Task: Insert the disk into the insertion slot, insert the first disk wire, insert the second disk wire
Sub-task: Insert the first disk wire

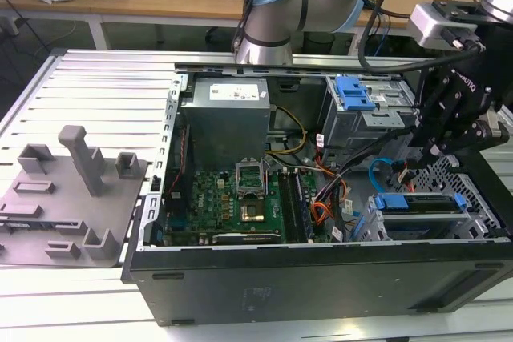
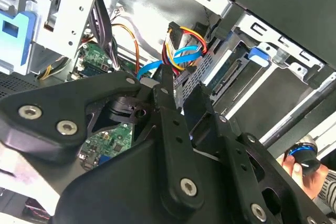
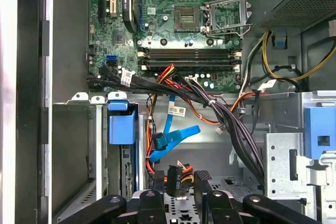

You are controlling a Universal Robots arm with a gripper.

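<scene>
Exterior view, left to right: motherboard (image 1: pixel 232 194) at 9 o'clock in the case (image 1: pixel 321 278). Blue cable (image 1: pixel 378 167) looped at 10 o'clock of the hard drive (image 1: pixel 421 203), which sits in the drive cage (image 1: pixel 469 186). My end effector (image 3: pixel 180 176) hangs at 1 o'clock of the drive, fingers part-open around the power plug (image 3: pixel 176 171); contact unclear.

No legible text anywhere except part of the maker's name on the gripper.

In the second wrist view the gripper's (image 2: pixel 179 85) black body hides much of the case interior and crosses part of the second disk wire (image 2: pixel 181 54). A hand (image 2: pixel 311 174) is cut off at the picture's edge. In the exterior view the disk (image 1: pixel 421 203) lies in the insertion slot (image 1: pixel 481 223), most of its body hidden.
</scene>
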